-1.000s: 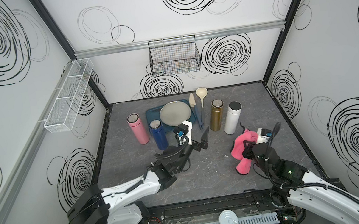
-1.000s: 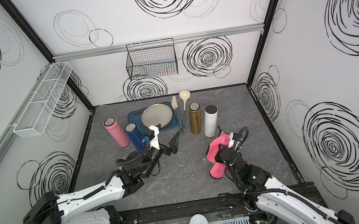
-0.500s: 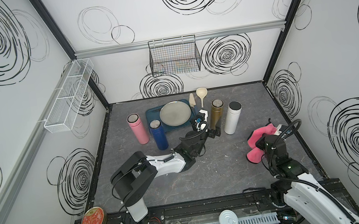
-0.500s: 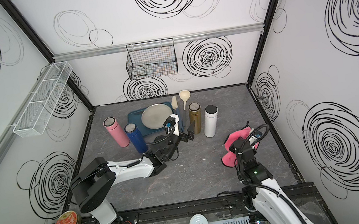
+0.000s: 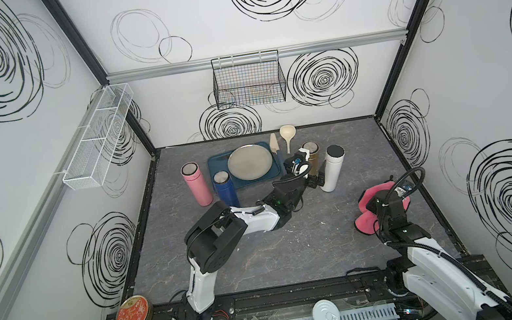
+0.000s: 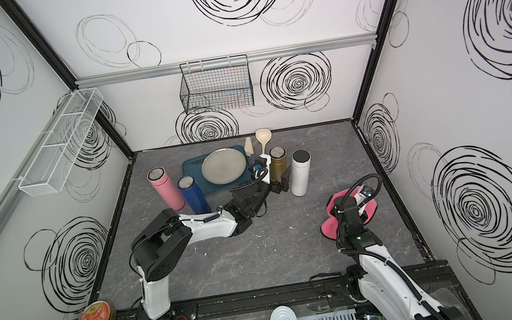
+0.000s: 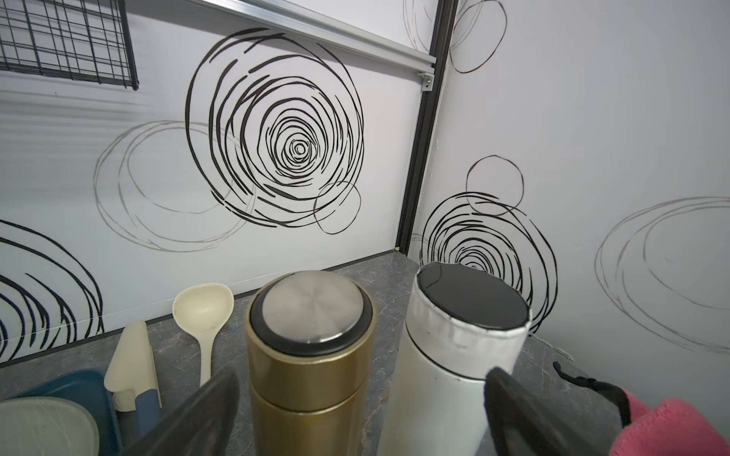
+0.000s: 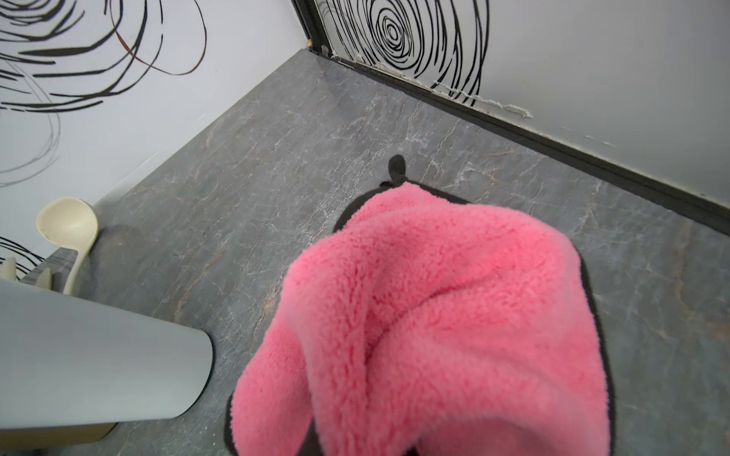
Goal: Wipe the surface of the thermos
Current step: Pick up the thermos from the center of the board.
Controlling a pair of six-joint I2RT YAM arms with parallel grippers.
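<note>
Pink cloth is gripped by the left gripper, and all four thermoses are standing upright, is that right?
No. The pink cloth is gripped by the right gripper, as a top view shows; the left gripper stands open. The rest is right.

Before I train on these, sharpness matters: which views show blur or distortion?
Left wrist view: the close left fingers are soft, the gold thermos crisp; right wrist view: the white thermos looks grey and featureless, the pink cloth soft; both top views: sharp, evenly lit.
</note>
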